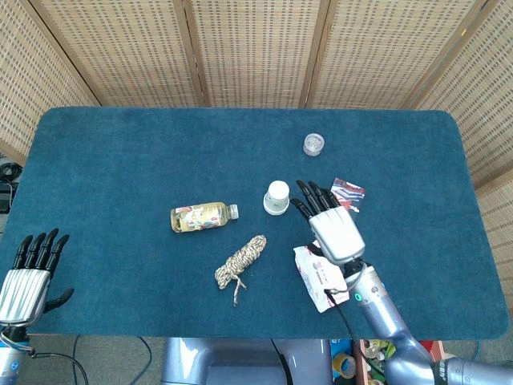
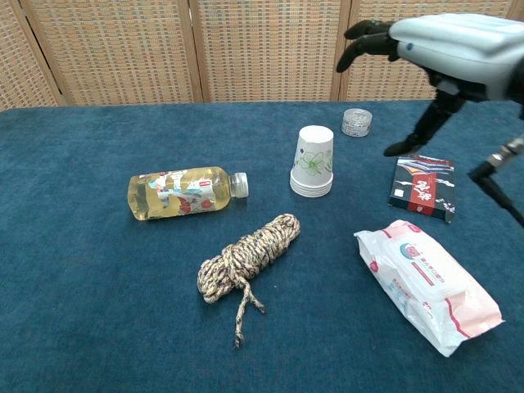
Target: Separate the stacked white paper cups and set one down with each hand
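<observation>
The stacked white paper cups (image 1: pixel 276 197) stand upside down near the table's middle; the chest view shows a green flower print on the stack (image 2: pixel 313 162). My right hand (image 1: pixel 332 225) hovers open just right of the stack, fingers spread and pointing away from me, and shows raised above the table in the chest view (image 2: pixel 438 51). It touches nothing. My left hand (image 1: pixel 29 274) stays open at the near left table edge, far from the cups, and is seen only in the head view.
A juice bottle (image 1: pixel 203 216) lies left of the cups, a coiled rope (image 1: pixel 240 261) in front. A tissue pack (image 2: pixel 427 284) and a dark card box (image 2: pixel 422 185) lie to the right. A small tin (image 1: pixel 313 144) sits behind.
</observation>
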Robot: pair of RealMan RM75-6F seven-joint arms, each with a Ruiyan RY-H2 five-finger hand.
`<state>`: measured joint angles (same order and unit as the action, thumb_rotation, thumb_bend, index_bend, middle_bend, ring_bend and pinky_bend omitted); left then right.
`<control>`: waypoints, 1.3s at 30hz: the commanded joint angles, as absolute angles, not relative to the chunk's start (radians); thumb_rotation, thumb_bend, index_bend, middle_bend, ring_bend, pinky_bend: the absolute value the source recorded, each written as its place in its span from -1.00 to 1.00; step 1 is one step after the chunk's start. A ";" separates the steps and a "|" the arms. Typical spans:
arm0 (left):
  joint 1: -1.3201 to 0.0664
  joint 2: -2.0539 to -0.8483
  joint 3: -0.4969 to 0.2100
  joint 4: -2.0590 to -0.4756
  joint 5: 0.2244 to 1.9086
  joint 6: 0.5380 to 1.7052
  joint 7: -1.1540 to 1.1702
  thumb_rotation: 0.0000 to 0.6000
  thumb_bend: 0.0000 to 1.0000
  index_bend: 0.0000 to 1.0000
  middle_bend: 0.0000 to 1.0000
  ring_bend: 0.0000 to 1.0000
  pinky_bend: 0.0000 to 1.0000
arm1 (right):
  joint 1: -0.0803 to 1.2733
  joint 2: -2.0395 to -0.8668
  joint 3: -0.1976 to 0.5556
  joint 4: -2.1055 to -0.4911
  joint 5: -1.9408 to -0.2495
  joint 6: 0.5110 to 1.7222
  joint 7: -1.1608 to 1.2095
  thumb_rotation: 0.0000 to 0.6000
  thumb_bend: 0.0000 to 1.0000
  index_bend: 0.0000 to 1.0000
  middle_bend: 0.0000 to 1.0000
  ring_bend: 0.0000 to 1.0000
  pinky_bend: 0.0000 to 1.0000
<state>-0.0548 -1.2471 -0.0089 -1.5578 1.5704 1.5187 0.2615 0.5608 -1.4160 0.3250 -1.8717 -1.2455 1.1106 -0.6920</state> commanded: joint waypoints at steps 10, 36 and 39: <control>-0.076 -1.262 -0.023 -1.522 1.526 1.474 0.251 1.00 -0.63 -1.00 -1.00 -1.00 -1.00 | 0.859 -1.577 0.423 -1.671 -0.818 0.991 -0.902 1.00 -0.59 -0.48 -0.83 -1.00 -0.50; -0.094 -1.295 -0.030 -1.516 1.471 1.446 0.327 1.00 -0.63 -1.00 -1.00 -1.00 -1.00 | 1.116 -1.591 0.340 -1.380 -0.435 0.865 -0.902 1.00 -0.56 -0.48 -0.82 -1.00 -0.49; -0.096 -1.297 -0.030 -1.516 1.470 1.445 0.332 1.00 -0.63 -1.00 -1.00 -1.00 -1.00 | 1.129 -1.597 0.325 -1.351 -0.422 0.848 -0.888 1.00 -0.55 -0.48 -0.81 -1.00 -0.48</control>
<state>-0.0954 -1.2966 -0.0302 -1.5163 1.4700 1.4449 0.3320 1.1222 -1.5938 0.3325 -1.3597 -0.4269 0.8555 -0.8948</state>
